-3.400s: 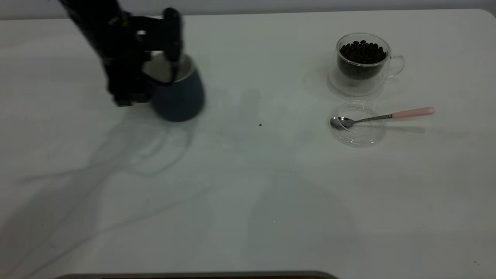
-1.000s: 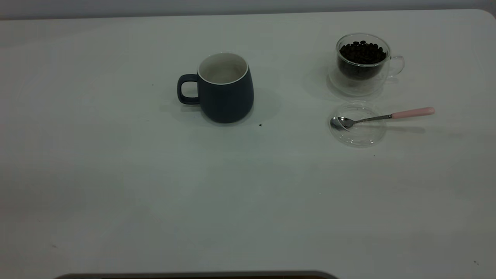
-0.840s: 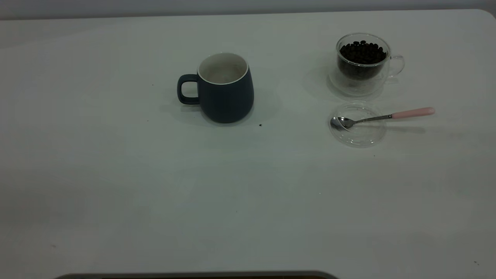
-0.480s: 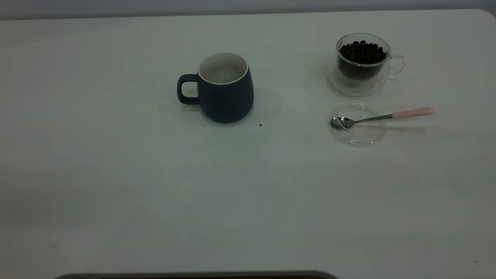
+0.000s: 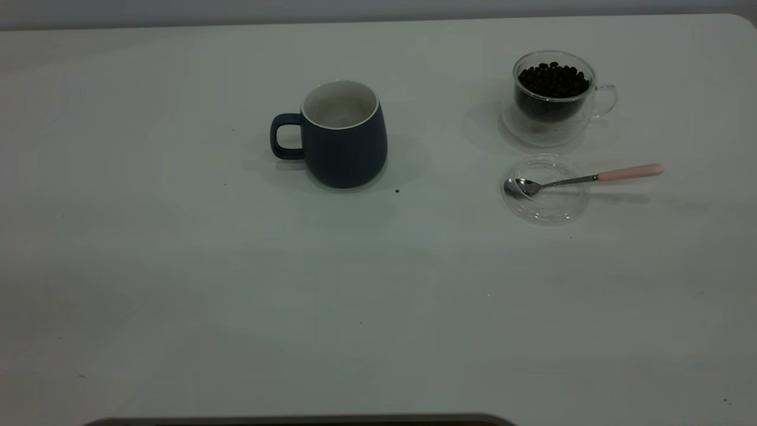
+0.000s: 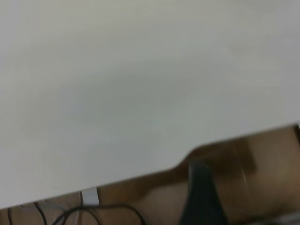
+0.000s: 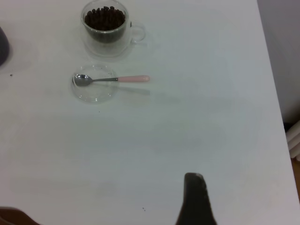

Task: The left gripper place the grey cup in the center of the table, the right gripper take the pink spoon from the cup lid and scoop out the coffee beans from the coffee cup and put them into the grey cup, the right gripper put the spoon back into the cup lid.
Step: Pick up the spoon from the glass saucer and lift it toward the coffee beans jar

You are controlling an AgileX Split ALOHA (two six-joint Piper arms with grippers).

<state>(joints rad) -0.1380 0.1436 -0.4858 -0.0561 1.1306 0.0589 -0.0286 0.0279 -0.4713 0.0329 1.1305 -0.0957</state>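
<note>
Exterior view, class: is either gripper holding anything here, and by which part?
Nothing is held. The dark slate-blue ceramic mug stands alone mid-table, and the pink-handled metal spoon lies across the clear round lid, untouched. Neither gripper appears in that view.

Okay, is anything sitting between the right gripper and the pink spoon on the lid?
Nothing visible does. In the right wrist view, only bare table lies between the right gripper and the pink spoon, which rests with its bowl in the cup lid. The coffee cup stands beyond the lid, not in the path.
</note>
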